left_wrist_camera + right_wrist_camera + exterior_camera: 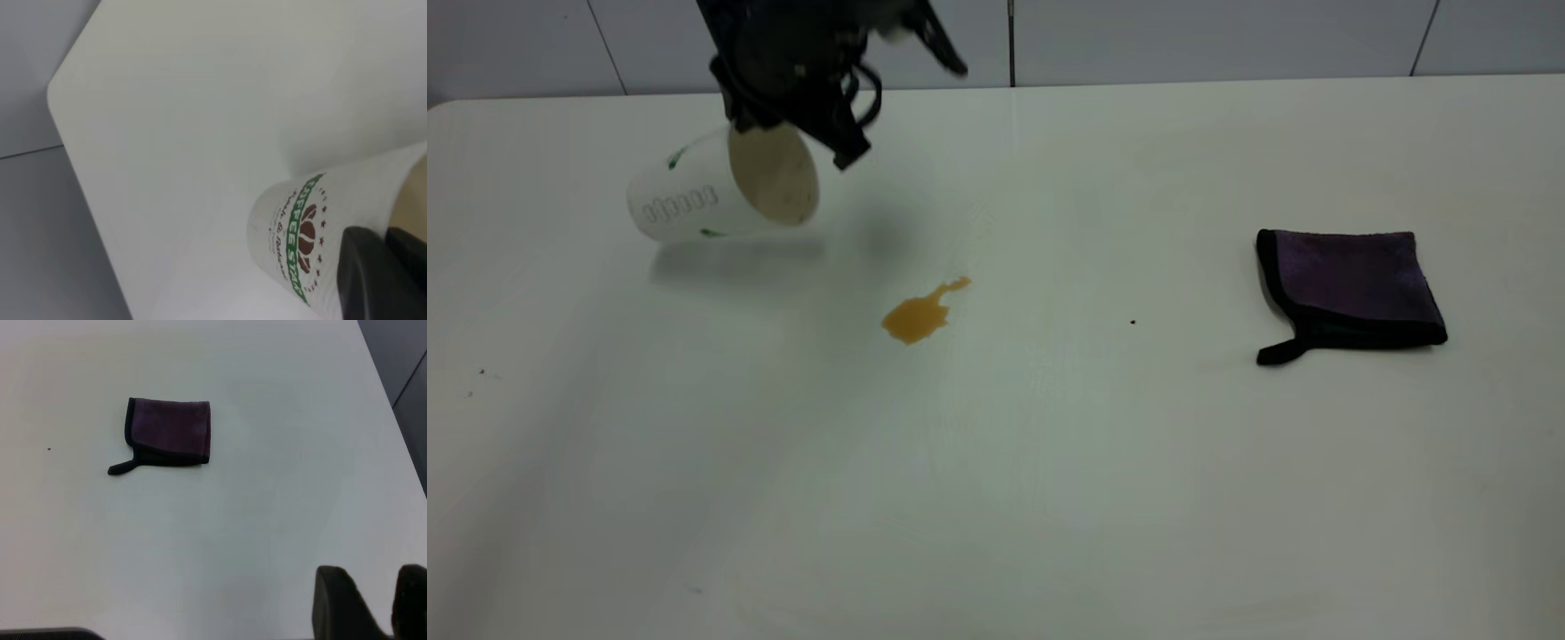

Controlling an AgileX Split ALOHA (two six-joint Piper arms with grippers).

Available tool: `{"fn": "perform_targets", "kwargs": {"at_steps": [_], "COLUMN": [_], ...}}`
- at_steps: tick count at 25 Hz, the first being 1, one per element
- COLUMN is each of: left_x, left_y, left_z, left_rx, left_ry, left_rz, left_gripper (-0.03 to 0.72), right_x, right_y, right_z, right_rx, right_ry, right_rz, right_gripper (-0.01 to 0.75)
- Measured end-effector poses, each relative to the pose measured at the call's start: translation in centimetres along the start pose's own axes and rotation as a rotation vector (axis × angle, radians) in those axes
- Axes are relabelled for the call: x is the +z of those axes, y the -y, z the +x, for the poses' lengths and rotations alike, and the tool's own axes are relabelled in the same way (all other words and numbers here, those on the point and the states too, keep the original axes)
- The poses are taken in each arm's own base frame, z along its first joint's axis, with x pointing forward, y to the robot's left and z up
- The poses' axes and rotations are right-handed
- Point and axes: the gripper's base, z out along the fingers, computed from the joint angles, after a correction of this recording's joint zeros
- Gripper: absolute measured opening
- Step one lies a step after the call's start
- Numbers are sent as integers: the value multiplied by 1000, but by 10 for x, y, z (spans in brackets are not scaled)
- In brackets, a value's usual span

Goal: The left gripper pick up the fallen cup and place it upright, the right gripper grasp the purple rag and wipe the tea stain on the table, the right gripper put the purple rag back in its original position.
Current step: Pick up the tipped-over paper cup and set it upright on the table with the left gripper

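Observation:
My left gripper (pixel 783 124) is shut on the rim of the white cup (pixel 694 196). It holds the cup tilted, off the table (pixel 996 498) at the far left, with the cream mouth facing right. In the left wrist view the cup (pixel 307 220) shows its green band, with the wall between the black fingers (pixel 363 273). The amber tea stain (pixel 920 313) lies on the table right of the cup. The purple rag (pixel 1352 286) lies flat at the right. It also shows in the right wrist view (pixel 170 430). My right gripper (pixel 377 587) hangs empty, well back from the rag, fingers part open.
A tiny black speck (pixel 1133 322) lies between the stain and the rag. The table's back edge meets a grey panelled wall (pixel 1227 36). A rounded table corner (pixel 53 93) shows in the left wrist view.

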Motion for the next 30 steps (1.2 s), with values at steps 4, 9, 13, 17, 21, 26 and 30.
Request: {"fn": "perform_targets", "kwargs": {"at_steps": [4, 9, 13, 17, 21, 26, 30], "left_x": [-29, -20, -4, 20, 53, 89, 108], "left_y": [-59, -100, -117, -129, -131, -129, -126], "left_z": [-13, -6, 3, 12, 24, 36, 42], "left_rx": [-98, -180, -221, -279, -315, -383, -411], "left_ry": [40, 52, 81, 98, 95, 122, 133], "left_rz": [214, 556, 703, 794, 887, 1009, 1045], "left_gripper": [-6, -6, -6, -6, -6, -6, -6], "right_x": [0, 0, 0, 0, 0, 0, 0], "right_y": [0, 0, 0, 0, 0, 0, 0], "right_z": [0, 0, 0, 0, 0, 0, 0], "right_rx": [0, 0, 0, 0, 0, 0, 0], "right_ry": [0, 0, 0, 0, 0, 0, 0], "right_rz": [0, 0, 0, 0, 0, 0, 0], "right_gripper": [235, 237, 237, 237, 237, 237, 237]}}
